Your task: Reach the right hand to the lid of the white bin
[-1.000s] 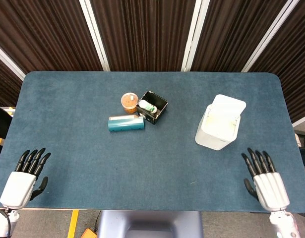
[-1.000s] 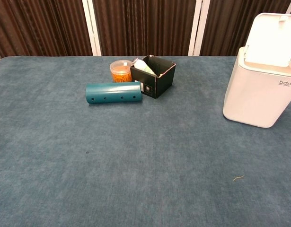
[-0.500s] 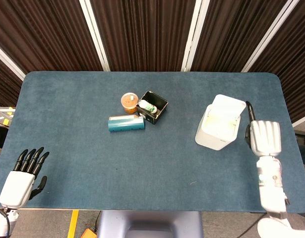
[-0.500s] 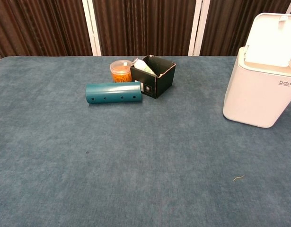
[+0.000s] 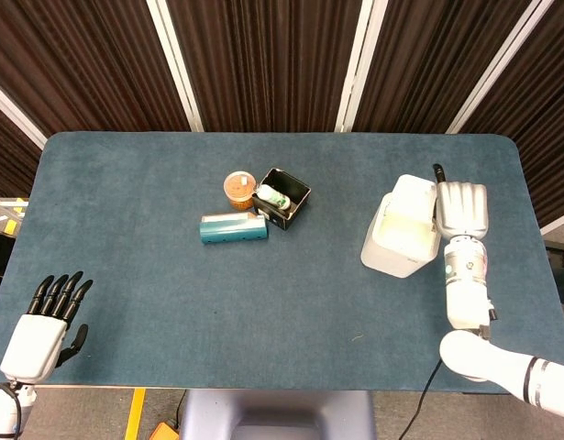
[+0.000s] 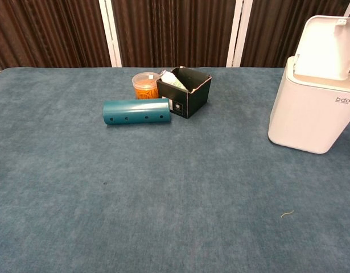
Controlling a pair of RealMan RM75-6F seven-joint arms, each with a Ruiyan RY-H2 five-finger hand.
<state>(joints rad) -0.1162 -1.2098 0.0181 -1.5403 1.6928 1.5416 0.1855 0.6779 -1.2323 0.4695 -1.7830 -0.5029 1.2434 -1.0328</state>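
Head view: right hand (image 5: 460, 207) rests at the white bin's raised lid (image 5: 417, 194), grip unclear; left hand (image 5: 45, 323) lies spread and empty.

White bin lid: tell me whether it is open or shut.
Open. The lid stands raised, tilted back above the white bin, and the head view looks straight into the bin's pale inside. The right hand is beside it.

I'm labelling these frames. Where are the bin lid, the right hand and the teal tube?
bin lid (image 6: 333, 48), chest view, inner face of the raised lid.
right hand (image 5: 460, 209), head view, back of the hand.
teal tube (image 6: 136, 111), chest view, middle of its side.
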